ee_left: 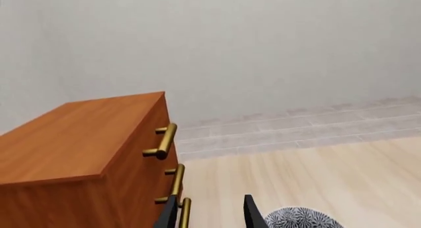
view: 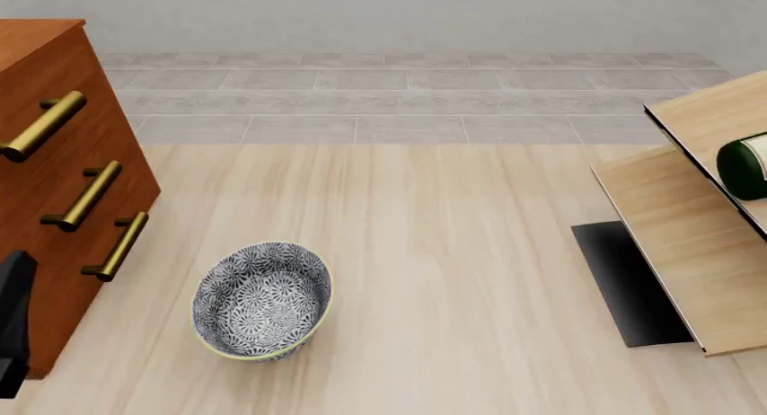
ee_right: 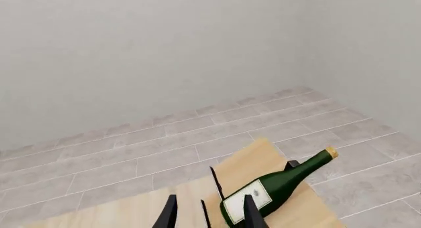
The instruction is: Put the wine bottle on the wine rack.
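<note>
- Dark green glass, that's the wine bottle, and it's lying on its side on the slanted tan panels of the wine rack, cork end angled up and away in the right wrist view. From the front you only catch its rounded base poking in at the right edge.
- So I'd say the placing step is basically done — the bottle looks like it's resting on the rack by itself.
- Right gripper hangs just in front of the bottle with its fingers spread apart and nothing between them. One fingertip overlaps the label in that view, but I can't tell if it's actually touching.
- Left gripper sits parted too, holding nothing, near the reddish cabinet with the brass handles and the patterned bowl.
- Next move, my guess: pull the right arm straight back without clipping the bottle — on a slope like that a nudge could send it rolling or sliding.
</note>
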Motion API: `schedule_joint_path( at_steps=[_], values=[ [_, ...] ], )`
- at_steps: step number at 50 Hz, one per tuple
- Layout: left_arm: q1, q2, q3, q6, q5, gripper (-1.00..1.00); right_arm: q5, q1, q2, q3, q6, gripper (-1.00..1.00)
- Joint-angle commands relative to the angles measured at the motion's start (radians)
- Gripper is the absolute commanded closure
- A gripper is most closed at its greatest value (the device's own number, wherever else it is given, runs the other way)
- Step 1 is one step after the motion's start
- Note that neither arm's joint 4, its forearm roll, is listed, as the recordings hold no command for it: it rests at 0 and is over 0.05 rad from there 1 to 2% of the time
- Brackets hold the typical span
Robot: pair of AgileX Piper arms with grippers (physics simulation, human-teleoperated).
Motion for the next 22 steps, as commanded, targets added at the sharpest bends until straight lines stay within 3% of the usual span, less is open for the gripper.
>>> schedule_joint_path(
  at_steps=[1,12,22],
  values=[
    [0.000,0.000,-0.035,0.002,0.025,-1.00,0.026,0.032,-0.104,0.067,-0.032,-1.00],
    [-0.003,0.000,-0.074,0.010,0.052,-1.00,0.065,0.064,-0.195,0.111,-0.054,-1.00],
    [0.000,0.000,-0.090,0.010,0.066,-1.00,0.085,0.142,-0.264,0.156,-0.136,-1.00]
  ],
)
